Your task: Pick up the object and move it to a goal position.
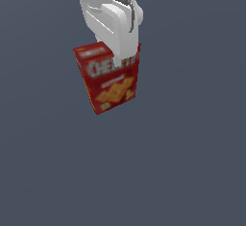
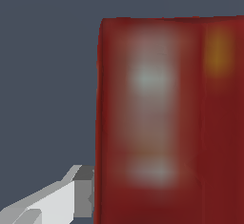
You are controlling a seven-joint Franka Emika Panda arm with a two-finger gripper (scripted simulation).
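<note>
pincer (image 1: 120, 52): clenched on cracker box (image 1: 109, 83), upper centre of exterior view | box: tilted, red, orange crackers pictured | wrist view: one grey finger (image 2: 78, 194) touching box side

One red cracker box (image 1: 109, 78) shows in the upper middle of the exterior view, and it fills the right half of the wrist view. One white robot arm (image 1: 108, 8) comes down from the top centre, carrying one gripper (image 1: 117, 52). One grey finger (image 2: 78, 192) is visible at the lower left of the wrist view.
</note>
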